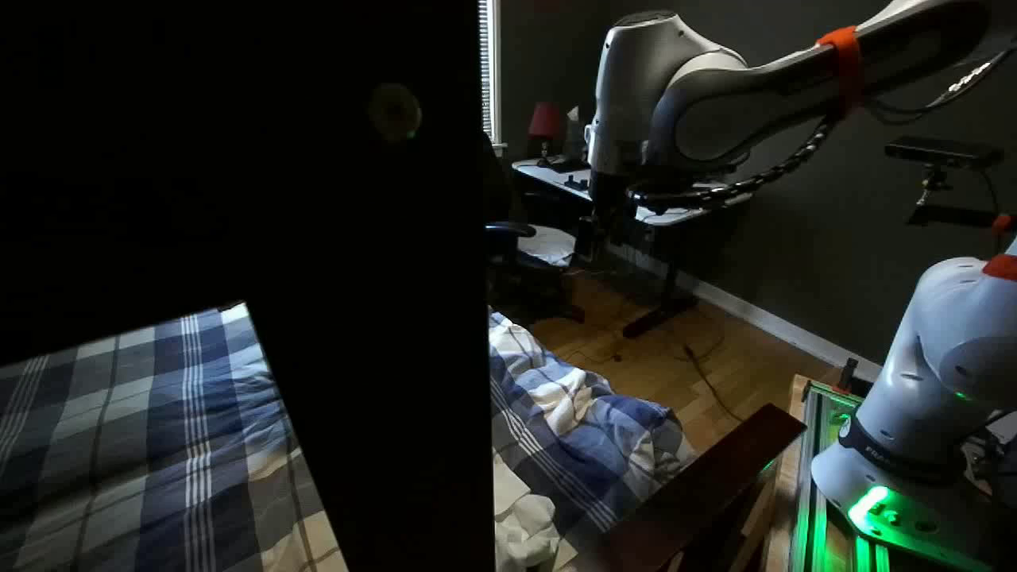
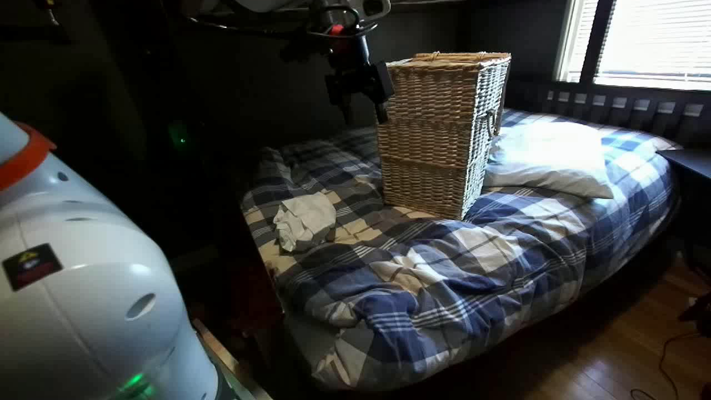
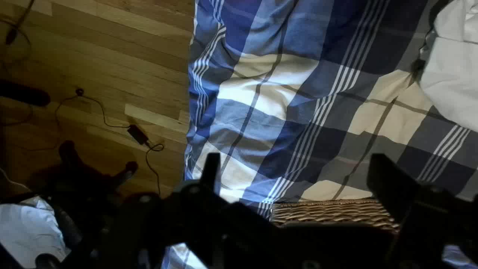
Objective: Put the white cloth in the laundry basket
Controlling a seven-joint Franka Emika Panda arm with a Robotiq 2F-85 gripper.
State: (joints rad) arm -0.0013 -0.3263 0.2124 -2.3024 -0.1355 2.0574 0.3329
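The wrist view, gripper (image 3: 295, 164) splayed at bottom, cropped the white cloth (image 3: 450, 74) at upper right; an exterior view showed it whole, centre-left, the laundry basket (image 2: 425, 133) upper centre.

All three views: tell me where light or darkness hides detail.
In an exterior view, the window glares and the pillow partly washes out; in an exterior view, a black shape swallows much of the left half; in the wrist view, the gripper is mostly silhouette, while the white cloth is bright enough to make out.
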